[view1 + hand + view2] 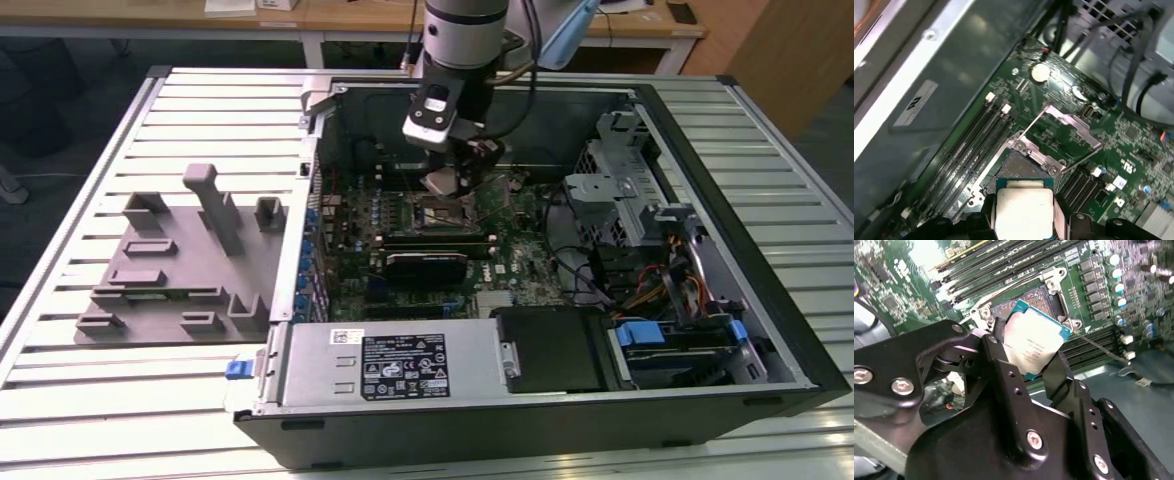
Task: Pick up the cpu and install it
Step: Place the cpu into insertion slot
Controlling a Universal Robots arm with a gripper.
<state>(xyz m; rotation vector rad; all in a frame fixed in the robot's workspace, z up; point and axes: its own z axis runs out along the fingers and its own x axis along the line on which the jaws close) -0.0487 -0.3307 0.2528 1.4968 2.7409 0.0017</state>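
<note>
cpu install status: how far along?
Done: the cpu is picked up, clamped in the gripper and brought inside the open computer case.
In hand: the gripper holds it over the motherboard's socket, whose load plate stands open.
Left: the cpu is not seated. The socket is bare in both wrist views, and the load plate is not closed.

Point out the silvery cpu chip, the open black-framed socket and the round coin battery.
Silvery square cpu chip (1034, 342): second wrist view, middle of its metal lid.
Open black-framed square socket (1021, 166): first wrist view, its exposed contact bed.
Round silver coin battery (1040, 73): first wrist view, centre of its face.
</note>
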